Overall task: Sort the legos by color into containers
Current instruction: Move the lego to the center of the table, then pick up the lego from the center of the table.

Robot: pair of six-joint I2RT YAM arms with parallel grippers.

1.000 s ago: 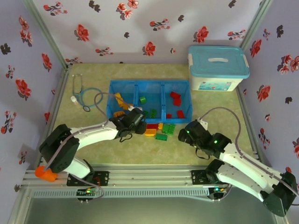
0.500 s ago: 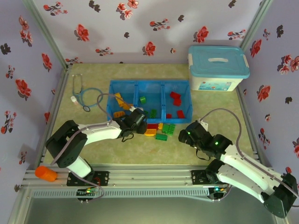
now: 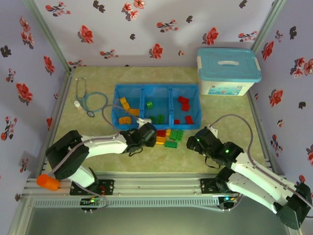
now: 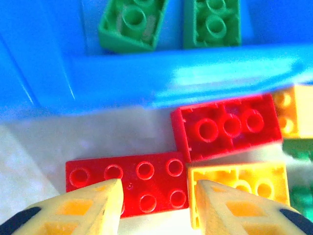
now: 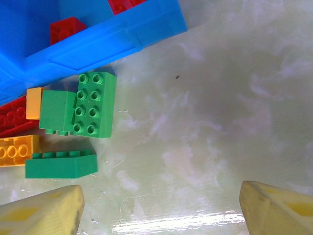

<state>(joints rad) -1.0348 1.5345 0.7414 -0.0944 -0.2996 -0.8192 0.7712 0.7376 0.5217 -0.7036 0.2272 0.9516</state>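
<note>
The left claw [image 4: 155, 196] is open just a little. It hangs right over a long red brick [image 4: 146, 171] on the table, and I can't tell if its tips touch the brick. One yellow finger [image 4: 93, 208] covers the near left part of that brick. The other one sits where the brick meets a yellow brick [image 4: 239, 183], which is pressed up against its end. A second red brick [image 4: 227, 127] lies tilted just behind, touching the long one at a corner. Right past it is the near wall of the blue tray [image 4: 195, 78], with two green bricks [image 4: 132, 24] inside. The right claw [image 5: 161, 193] is open wide over bare table [image 5: 220, 98], holding nothing. To its left is a flat green brick [image 5: 93, 105] close to the tray wall, and a low green brick [image 5: 61, 164] nearer the claw. From above, the tray [image 3: 156, 86] has yellow bricks in the left part, green in the middle and red in the right. A stethoscope [image 3: 90, 100] lies to the left of the tray. A white box with a blue lid [image 3: 227, 71] stands to its right, farther back.
</note>
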